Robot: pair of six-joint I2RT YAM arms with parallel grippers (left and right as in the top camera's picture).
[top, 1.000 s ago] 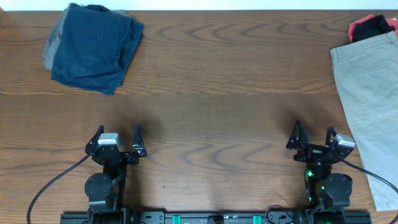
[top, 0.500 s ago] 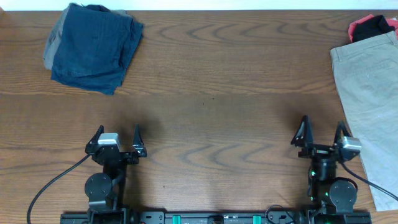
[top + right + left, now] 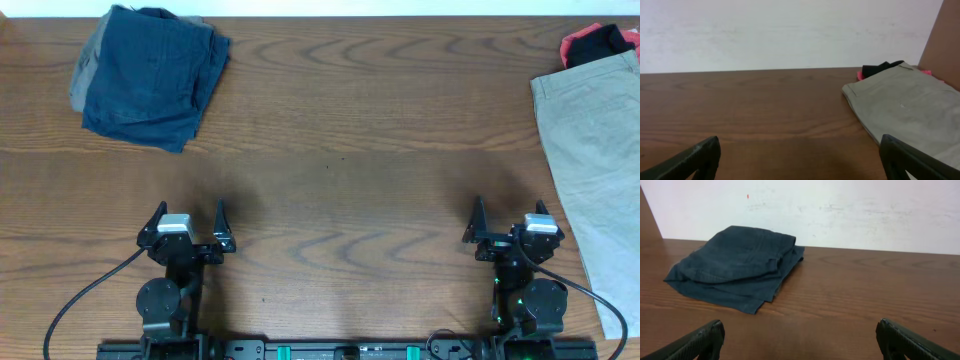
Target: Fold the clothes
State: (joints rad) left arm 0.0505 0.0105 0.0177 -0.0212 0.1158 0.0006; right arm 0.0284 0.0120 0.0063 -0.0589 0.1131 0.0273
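Note:
A folded dark navy pair of shorts (image 3: 150,78) lies at the far left of the table on top of a grey-olive garment (image 3: 80,80); it also shows in the left wrist view (image 3: 737,265). A beige pair of shorts (image 3: 592,165) lies flat along the right edge, also in the right wrist view (image 3: 905,107). My left gripper (image 3: 187,228) is open and empty near the front edge, far from the navy pile. My right gripper (image 3: 508,225) is open and empty, just left of the beige shorts.
A red and black garment (image 3: 598,43) lies at the far right corner behind the beige shorts, seen also in the right wrist view (image 3: 880,69). A white wall stands behind the table's far edge. The brown wooden table (image 3: 340,150) spans the view.
The right gripper shifted slightly right and forward, then came back left near where it was. The left arm and the clothes have not moved.

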